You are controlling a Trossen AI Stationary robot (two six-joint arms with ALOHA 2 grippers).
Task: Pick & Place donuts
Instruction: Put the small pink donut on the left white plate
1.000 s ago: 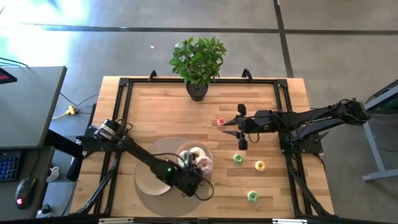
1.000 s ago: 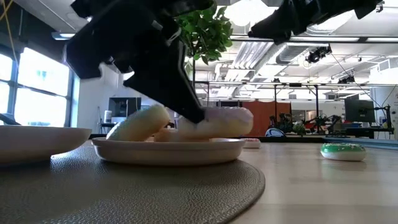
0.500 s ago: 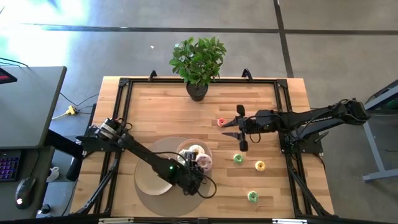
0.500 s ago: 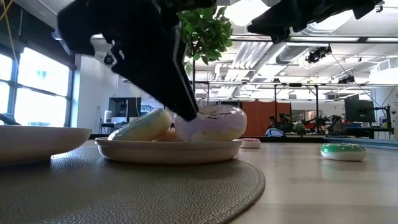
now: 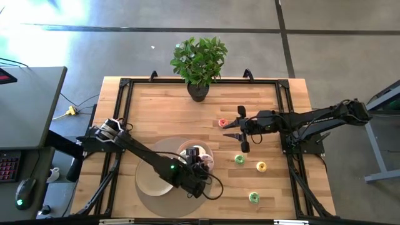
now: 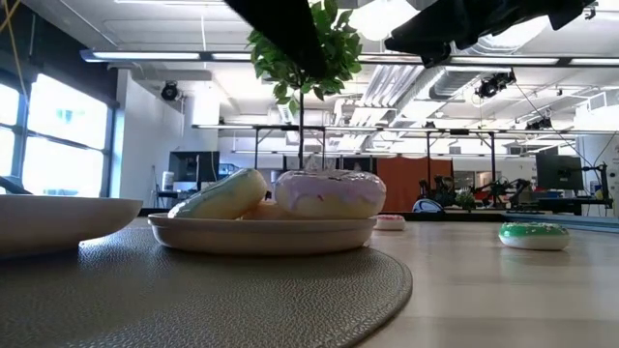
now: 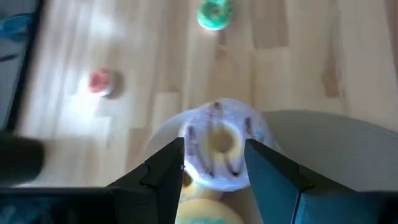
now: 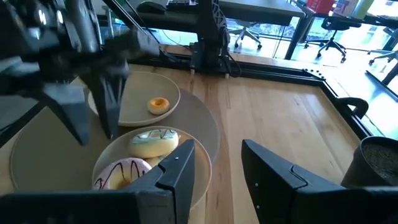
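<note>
A pink donut [image 6: 329, 192] lies flat on the small beige plate [image 6: 261, 235]. A cream donut [image 6: 225, 194] beside it leans on the plate's rim. My left gripper [image 7: 214, 146] hangs open above the pink donut, one finger on each side, clear of it. In the high view it [image 5: 201, 164] is over that plate. My right gripper [image 5: 228, 129] hovers open and empty near the table's middle, next to a red mini donut [image 5: 222, 122]. Two green donuts [image 5: 239, 159] [image 5: 254, 197] and a yellow one [image 5: 261, 166] lie on the wood. An orange mini donut [image 8: 158, 104] sits on the larger plate [image 8: 134, 109].
Both plates stand on a round grey placemat [image 5: 147, 153] at the table's near left. A potted plant [image 5: 199, 62] stands at the far edge. A black frame [image 5: 284, 112] runs around the tabletop. Bare wood lies between the plates and the loose donuts.
My left gripper has opened and let go of the pink donut, then gone up clear of it. The donut, first tilted between the fingers, now lies flat on the small plate beside the cream one.
</note>
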